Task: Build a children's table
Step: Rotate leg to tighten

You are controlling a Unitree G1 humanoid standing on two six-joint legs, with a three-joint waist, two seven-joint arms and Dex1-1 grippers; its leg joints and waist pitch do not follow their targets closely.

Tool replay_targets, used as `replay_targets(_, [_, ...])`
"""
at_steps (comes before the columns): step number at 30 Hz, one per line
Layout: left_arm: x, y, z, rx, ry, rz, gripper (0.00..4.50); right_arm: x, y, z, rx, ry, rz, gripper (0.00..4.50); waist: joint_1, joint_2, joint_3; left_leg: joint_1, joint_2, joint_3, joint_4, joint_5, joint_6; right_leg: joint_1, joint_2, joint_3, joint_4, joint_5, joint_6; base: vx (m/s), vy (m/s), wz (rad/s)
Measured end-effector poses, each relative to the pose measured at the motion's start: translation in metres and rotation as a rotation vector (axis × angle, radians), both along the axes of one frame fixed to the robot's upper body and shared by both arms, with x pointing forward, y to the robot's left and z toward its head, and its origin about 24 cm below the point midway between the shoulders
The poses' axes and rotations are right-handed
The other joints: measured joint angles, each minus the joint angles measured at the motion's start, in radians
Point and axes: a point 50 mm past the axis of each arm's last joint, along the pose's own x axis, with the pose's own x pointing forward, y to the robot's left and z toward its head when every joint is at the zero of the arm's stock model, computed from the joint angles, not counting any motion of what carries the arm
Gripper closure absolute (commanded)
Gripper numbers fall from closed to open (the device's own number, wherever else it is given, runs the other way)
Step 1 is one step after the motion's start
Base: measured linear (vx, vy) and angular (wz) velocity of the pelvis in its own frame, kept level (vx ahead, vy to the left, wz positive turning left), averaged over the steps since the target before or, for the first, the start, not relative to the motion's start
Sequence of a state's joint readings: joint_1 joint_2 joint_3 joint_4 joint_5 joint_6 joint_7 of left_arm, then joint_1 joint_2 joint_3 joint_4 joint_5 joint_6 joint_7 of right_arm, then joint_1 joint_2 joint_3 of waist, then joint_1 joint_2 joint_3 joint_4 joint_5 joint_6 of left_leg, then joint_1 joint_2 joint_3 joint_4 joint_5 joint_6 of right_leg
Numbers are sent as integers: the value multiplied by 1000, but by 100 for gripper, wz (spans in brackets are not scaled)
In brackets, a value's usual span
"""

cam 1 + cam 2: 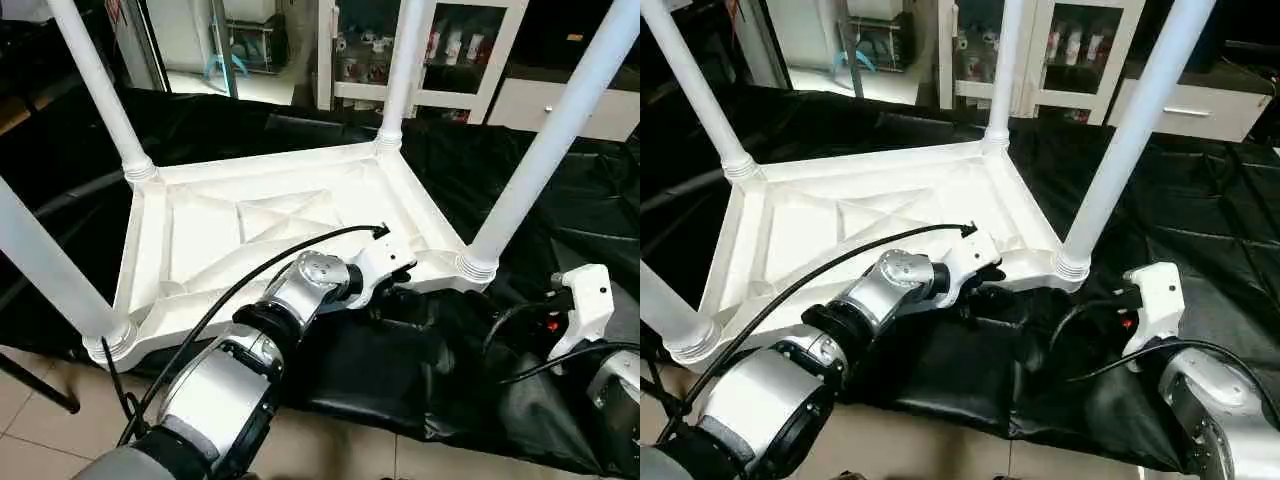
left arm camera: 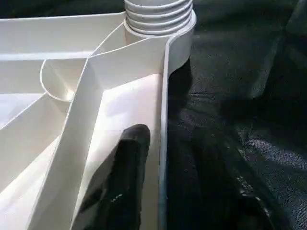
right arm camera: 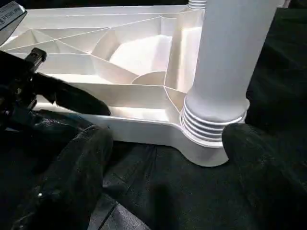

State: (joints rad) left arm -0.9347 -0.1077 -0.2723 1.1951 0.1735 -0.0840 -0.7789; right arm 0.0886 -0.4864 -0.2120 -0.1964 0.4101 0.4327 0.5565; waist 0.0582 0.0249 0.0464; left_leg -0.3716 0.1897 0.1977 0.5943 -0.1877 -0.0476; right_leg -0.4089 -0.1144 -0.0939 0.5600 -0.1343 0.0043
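Tabletop (image 1: 250,225) lies underside-up on the black sheet (image 1: 560,210), all four legs (image 1: 100,85) standing in the corner sockets; assembly looks done bar turning it over. Left gripper (image 2: 158,191) straddles the near rim between the two near corners, one finger (image 2: 125,182) inside against the rib, the other outside on the sheet, not yet closed on the rim. Right gripper (image 3: 163,182) is spread open, holding nothing, just beside the near-right leg's threaded base (image 3: 211,127); next move likely calls for a second hold there, then a lift and flip.
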Motion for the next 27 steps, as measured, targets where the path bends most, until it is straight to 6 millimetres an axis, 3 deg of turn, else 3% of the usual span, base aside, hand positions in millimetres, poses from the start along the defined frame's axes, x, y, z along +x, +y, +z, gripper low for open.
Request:
replay_targets(8, [1,4,-1,38,-12,-25,379,3,0,4,-8,-13,12,43,-1,-4,-1,0,0,0,0,0,0,0,0,-1,0,0,0,0,0,0])
replay_targets(17, [2,29,-2,75,9,-105,436,10,4,11,-4,-52,33,43,-8,-14,-4,3,1,0,-1,0,0,2,0,-1,0,0,1,0,0,0])
replay_targets(22, [3,53,-2,77,21,-128,443,7,5,11,15,-51,70,43,-24,-17,-4,4,1,-1,-1,0,-1,2,1,-1,0,0,1,0,0,0])
replay_targets(27, [9,97,0,125,-2,-76,443,-14,17,8,37,-7,250,43,-38,-27,-1,6,1,-7,-2,-1,-1,2,2,-5,0,-1,1,0,0,0])
